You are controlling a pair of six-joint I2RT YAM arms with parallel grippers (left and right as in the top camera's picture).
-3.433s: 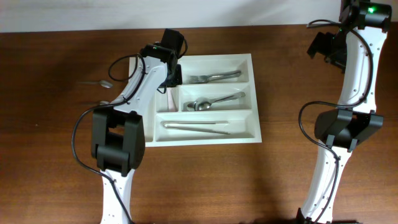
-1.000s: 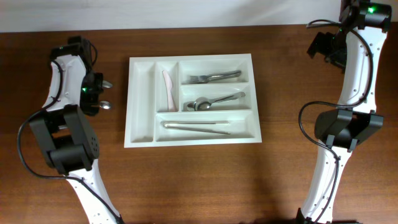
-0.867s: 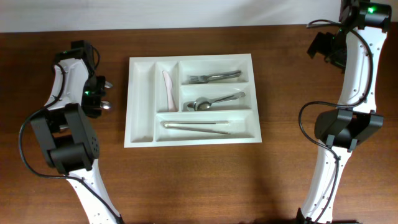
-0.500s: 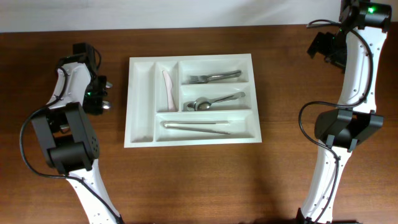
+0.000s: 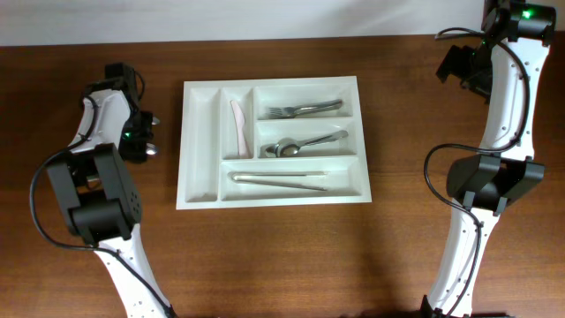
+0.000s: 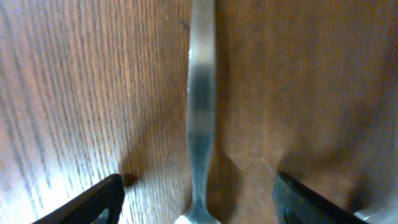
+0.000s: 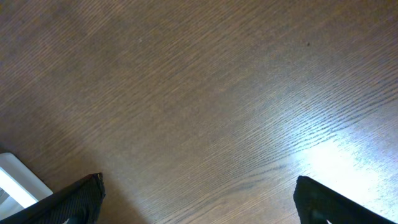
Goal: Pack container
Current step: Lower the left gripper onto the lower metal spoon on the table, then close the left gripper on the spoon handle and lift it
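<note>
The white cutlery tray lies mid-table with five compartments. It holds a white plastic knife, a fork, a spoon and a metal knife. My left gripper is open, low over the table left of the tray. Two metal spoons lie there, mostly hidden under it; one bowl shows. In the left wrist view a spoon handle runs between my open fingertips. My right gripper is open and empty, raised at the far right; its view shows bare wood and a tray corner.
The pale wall edge runs along the table's back. The right arm's base stands right of the tray. Bare wood lies in front of the tray.
My left arm left the tray's narrow compartment, where the white plastic knife now lies, and swung left to the two spoons. It then settled over them. The right arm has not moved.
</note>
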